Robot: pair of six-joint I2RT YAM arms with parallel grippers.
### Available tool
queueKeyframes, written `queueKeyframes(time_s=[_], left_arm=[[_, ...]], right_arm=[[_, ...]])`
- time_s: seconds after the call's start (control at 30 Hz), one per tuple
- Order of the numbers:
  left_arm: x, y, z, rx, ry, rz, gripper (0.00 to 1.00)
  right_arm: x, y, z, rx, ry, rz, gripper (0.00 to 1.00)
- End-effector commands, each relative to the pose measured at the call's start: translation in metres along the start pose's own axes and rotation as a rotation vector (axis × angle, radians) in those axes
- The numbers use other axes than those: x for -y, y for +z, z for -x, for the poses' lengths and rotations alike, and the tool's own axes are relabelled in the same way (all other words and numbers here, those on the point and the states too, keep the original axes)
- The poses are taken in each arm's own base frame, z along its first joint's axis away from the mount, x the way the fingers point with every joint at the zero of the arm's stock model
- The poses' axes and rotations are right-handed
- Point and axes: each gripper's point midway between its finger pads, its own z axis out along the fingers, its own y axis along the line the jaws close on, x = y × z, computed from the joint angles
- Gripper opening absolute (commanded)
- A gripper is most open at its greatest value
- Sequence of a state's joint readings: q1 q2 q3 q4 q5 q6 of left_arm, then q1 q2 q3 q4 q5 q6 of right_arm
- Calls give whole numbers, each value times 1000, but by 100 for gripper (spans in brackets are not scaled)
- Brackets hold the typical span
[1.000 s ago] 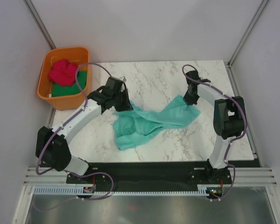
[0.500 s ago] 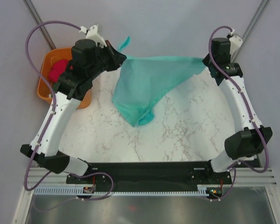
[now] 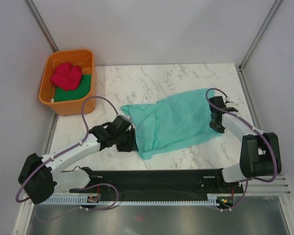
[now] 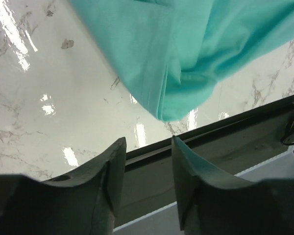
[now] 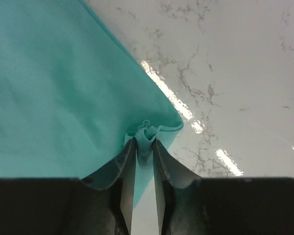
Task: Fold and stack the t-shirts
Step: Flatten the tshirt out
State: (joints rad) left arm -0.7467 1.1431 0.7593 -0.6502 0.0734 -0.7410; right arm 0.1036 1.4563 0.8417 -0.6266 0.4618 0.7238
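1. Farthest left, at about 10 o'clock on the counter (image 3: pixel 186 78), the orange tub (image 3: pixel 48 98) holds a bunched pinkish-red t-shirt (image 3: pixel 66 76) lying on a dark green t-shirt (image 3: pixel 74 94). Both look limp and light and are not yet folded.
2. Next, at about 7 o'clock, the left fingers (image 4: pixel 112 164) stand apart with nothing between them. Its wrist view shows a corner of the cloth lying on the counter just ahead of the tips, not touching them.
3. Across the middle of the counter, from about 9 o'clock to about 3 o'clock, lies the teal t-shirt (image 3: pixel 179 120). It is spread but not flat: a layer is doubled over on its left side and a corner points down toward 6 o'clock.
4. At about 3 o'clock the right fingers (image 5: pixel 129 161) are clenched on the teal t-shirt's right corner, with a small ruffle of hem squeezed up between the tips.
5. Handling, as a judgement:
   - The cloth is thin, soft and very light, so it will drape, sag and crease wherever it is not supported.
   - It should slide easily over the glossy marble.
   - A pinch in the middle would only bunch it. Corners and hems are the places to take hold, with two grips well apart to keep an edge taut.
   - The doubled left edge near the open fingers looks the natural partner to the corner already held.
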Motion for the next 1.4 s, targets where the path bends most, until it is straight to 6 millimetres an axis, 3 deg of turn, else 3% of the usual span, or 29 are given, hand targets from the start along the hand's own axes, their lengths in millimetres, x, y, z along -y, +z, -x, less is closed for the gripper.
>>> queueKeyframes(time_s=[0.0,0.03,0.13,0.27,0.4,0.57,0.67,0.83,1.0,1.37], left_arm=[[38,-18,25,100,-33,-158,52],[38,-25,38,154,-29,-142,61],[31,-36,66,259,-14,-77,70],[26,-9,73,189,-14,-24,71],[39,7,78,131,45,-46,70],[47,18,77,94,-3,-53,66],[42,28,80,123,47,29,59],[45,48,65,72,116,96,50],[46,68,53,33,179,193,49],[50,88,57,10,188,229,49]], right_arm=[[-5,-6,24,69,70,15,31],[-5,-10,26,77,87,26,36],[-3,-20,27,62,122,25,48],[-9,-26,12,-5,156,79,50],[-8,-28,2,-34,190,91,50],[-7,-28,1,-38,206,85,50],[-8,-29,2,-37,204,95,49],[-6,-27,3,-24,190,84,48],[-1,-27,2,-8,180,75,48],[2,-32,6,12,179,85,48]])
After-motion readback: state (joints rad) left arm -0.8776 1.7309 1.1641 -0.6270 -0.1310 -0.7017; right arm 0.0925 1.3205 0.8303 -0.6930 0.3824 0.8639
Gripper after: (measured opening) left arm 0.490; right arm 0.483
